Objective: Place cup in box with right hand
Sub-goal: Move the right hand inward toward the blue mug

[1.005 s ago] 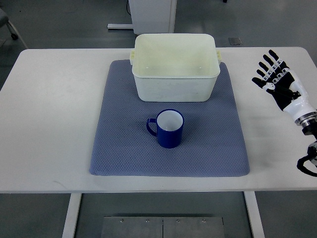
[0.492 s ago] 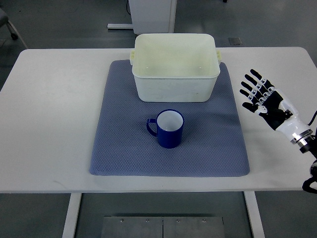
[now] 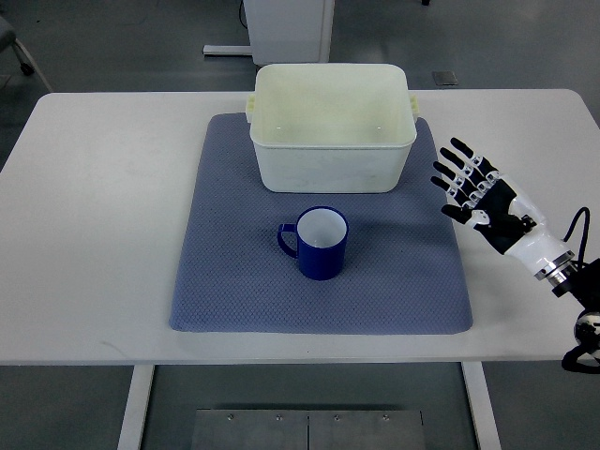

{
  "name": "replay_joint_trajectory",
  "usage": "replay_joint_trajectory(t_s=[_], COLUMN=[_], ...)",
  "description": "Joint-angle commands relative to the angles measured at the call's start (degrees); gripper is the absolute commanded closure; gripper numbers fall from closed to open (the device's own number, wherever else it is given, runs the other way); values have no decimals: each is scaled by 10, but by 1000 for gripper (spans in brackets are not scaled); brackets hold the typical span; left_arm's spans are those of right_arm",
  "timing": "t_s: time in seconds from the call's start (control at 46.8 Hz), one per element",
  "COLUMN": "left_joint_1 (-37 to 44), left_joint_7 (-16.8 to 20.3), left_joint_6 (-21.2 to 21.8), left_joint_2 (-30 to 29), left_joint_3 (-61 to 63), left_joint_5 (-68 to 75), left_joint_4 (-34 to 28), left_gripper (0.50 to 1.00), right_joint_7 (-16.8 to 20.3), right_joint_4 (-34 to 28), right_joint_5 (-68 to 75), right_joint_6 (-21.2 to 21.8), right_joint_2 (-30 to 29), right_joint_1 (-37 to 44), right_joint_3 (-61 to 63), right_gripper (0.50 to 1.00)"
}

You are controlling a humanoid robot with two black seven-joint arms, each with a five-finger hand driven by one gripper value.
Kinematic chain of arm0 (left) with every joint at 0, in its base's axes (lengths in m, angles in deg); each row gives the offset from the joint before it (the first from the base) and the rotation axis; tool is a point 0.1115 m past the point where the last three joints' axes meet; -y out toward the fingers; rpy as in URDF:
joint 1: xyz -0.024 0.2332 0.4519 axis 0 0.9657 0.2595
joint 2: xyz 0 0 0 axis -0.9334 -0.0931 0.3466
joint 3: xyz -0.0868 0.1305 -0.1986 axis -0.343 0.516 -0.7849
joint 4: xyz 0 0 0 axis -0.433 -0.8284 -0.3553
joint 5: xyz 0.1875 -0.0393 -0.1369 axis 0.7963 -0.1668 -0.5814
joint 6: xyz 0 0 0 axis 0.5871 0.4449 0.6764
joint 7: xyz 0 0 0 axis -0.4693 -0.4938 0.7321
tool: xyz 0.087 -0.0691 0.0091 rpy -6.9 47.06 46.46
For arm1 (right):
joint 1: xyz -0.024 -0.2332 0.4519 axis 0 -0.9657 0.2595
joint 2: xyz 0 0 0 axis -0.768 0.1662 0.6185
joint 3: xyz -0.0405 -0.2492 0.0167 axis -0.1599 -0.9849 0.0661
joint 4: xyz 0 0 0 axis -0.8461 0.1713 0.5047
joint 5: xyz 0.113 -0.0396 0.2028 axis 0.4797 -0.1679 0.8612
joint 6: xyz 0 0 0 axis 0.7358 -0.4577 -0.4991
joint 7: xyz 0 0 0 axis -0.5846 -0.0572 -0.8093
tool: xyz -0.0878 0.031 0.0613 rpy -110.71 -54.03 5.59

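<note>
A dark blue cup with a white inside stands upright on the blue-grey mat, its handle pointing left. Just behind it sits the cream plastic box, with nothing inside. My right hand hovers at the mat's right edge, fingers spread and holding nothing, well to the right of the cup and level with the box's front wall. Its arm enters from the lower right. The left arm does not show.
The white table carries the mat. Beyond its far edge lie a grey floor and a white cabinet base. A black cable loops beside my right wrist.
My right hand has moved left and toward me, from the table's far right to the mat's right edge, fingers still spread. The cup and box have not moved.
</note>
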Motion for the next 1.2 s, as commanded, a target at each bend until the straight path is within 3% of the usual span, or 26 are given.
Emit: replay_joint_trajectory(t_s=[0.0,0.471,1.176], left_joint_1=[0,0,0], left_joint_7=[0,0,0], left_joint_6=[0,0,0], left_joint_2=[0,0,0], left_joint_3=[0,0,0], left_joint_5=[0,0,0], left_joint_4=[-1,0,0], left_gripper=[500,500,500], right_joint_7=[0,-15,-8], right_joint_4=[-4,0,35], right_joint_5=[-1,-23,-13], right_joint_6=[-1,-6,-10], right_joint_2=[-1,-34,-83], right_joint_1=[0,5,24], right_joint_3=[-9,-51,-28], right_gripper=[500,500,500])
